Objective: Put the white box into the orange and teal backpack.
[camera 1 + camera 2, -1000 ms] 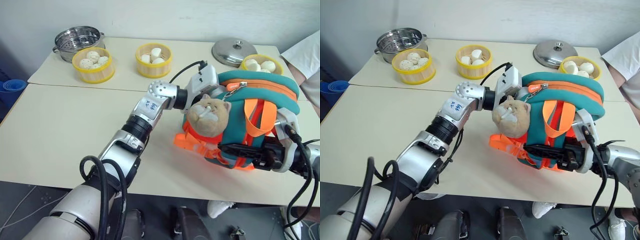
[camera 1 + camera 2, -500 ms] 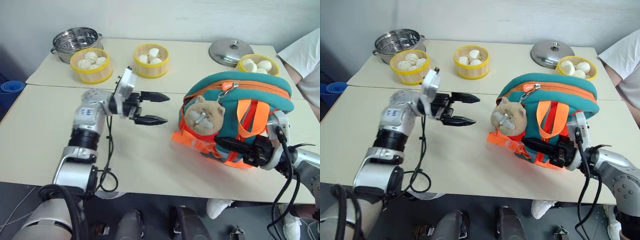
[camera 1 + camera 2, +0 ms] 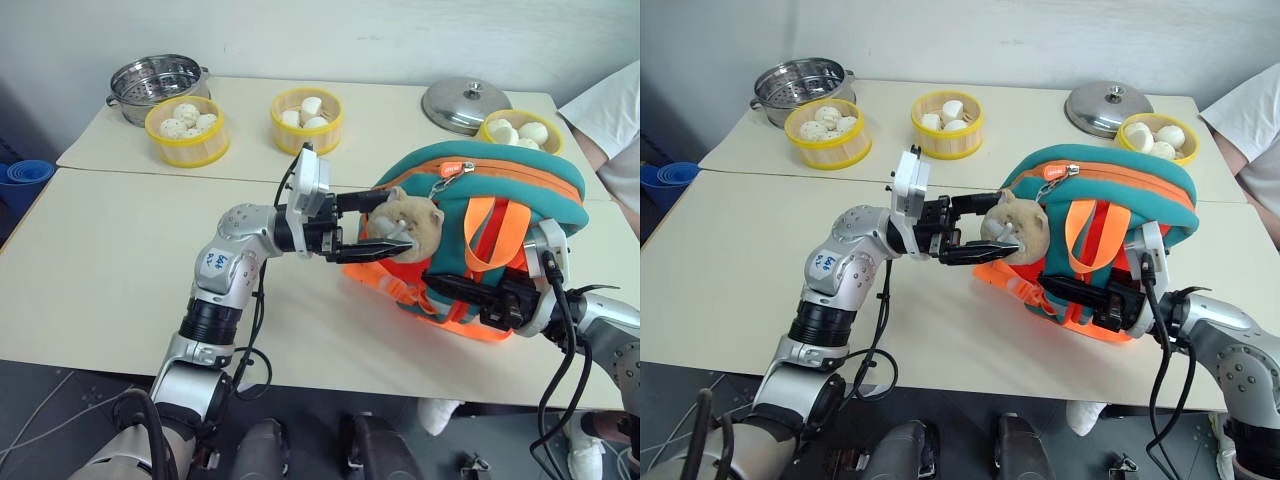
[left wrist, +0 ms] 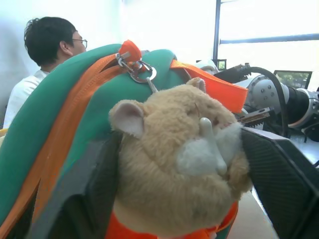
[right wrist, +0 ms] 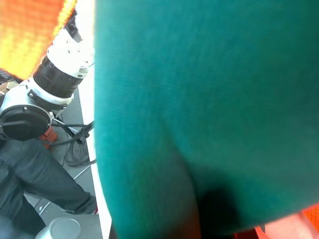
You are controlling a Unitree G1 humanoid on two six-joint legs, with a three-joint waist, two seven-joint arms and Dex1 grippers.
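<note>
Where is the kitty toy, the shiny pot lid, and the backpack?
plush cat charm (image 4: 179, 169), left wrist view, on its furry face.
pot lid (image 3: 462, 103), left eye view, on its steel dome.
orange and teal backpack (image 3: 1110, 165), right eye view, on its teal top.

The orange and teal backpack (image 3: 520, 215) is soft matt cloth with woven straps; its cat charm (image 4: 179, 169) is fuzzy tan plush; the pot (image 3: 152, 80) and lid (image 3: 462, 103) are shiny metal; the desk (image 3: 110, 260) is smooth, matt cream
</note>
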